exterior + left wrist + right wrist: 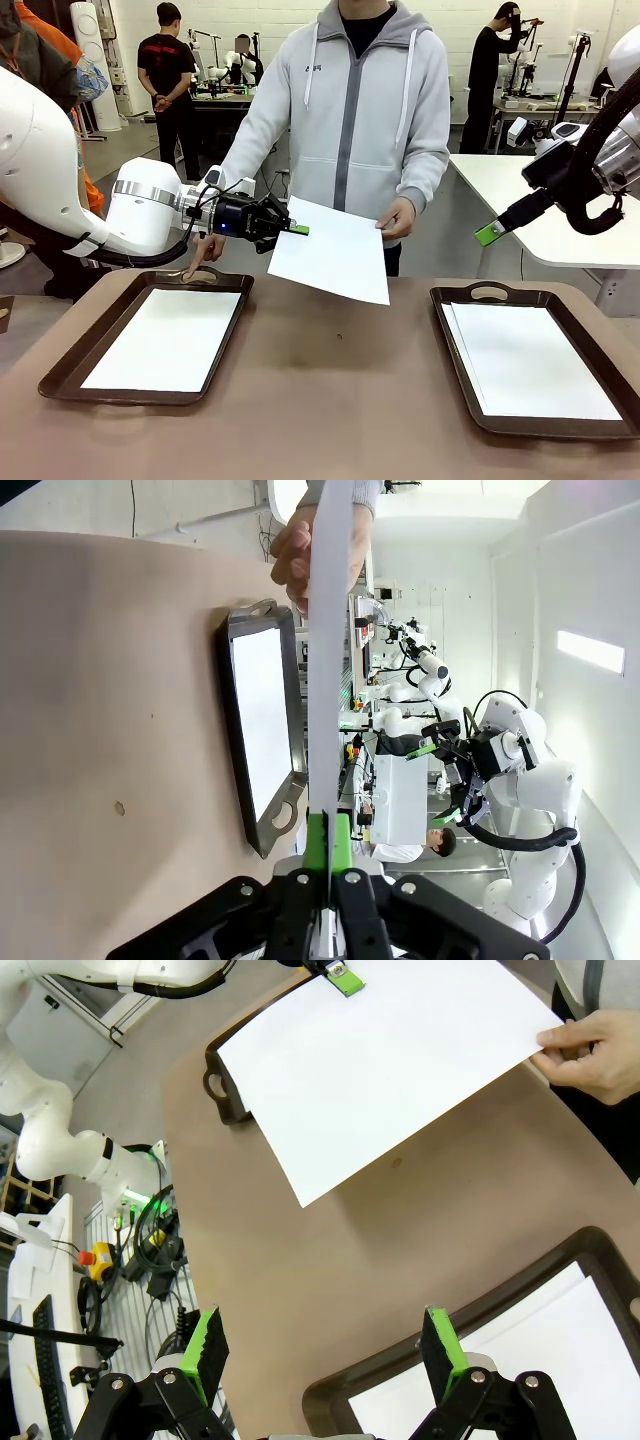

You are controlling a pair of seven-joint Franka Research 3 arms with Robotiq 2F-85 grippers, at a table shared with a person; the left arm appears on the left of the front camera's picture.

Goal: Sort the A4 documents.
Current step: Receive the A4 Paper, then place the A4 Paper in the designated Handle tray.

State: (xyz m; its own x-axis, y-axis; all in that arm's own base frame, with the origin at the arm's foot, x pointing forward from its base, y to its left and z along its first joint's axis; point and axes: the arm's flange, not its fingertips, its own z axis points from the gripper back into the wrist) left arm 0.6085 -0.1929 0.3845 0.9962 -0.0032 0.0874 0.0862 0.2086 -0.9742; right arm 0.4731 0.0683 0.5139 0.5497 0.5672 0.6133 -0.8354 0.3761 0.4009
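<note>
- A handover is in progress: one white A4 sheet [335, 252] is held in the air above the brown table [330, 400], between the two dark trays.
- The sheet's left edge is pinched by the left gripper [296, 229], its green pads closed on the paper; the opposite edge is held by the person's hand [398, 218].
- Other sheets are seen lying in the left tray [62, 362] and the right tray [455, 350].
- Judged next: the sheet must be released by the person, then carried flat to a tray.
- In the left wrist view the sheet [327, 650] is seen edge-on, clamped between the pads.
- In the right wrist view the right gripper [325, 1345] is shown spread wide and empty above the right tray's corner [560, 1255].
</note>
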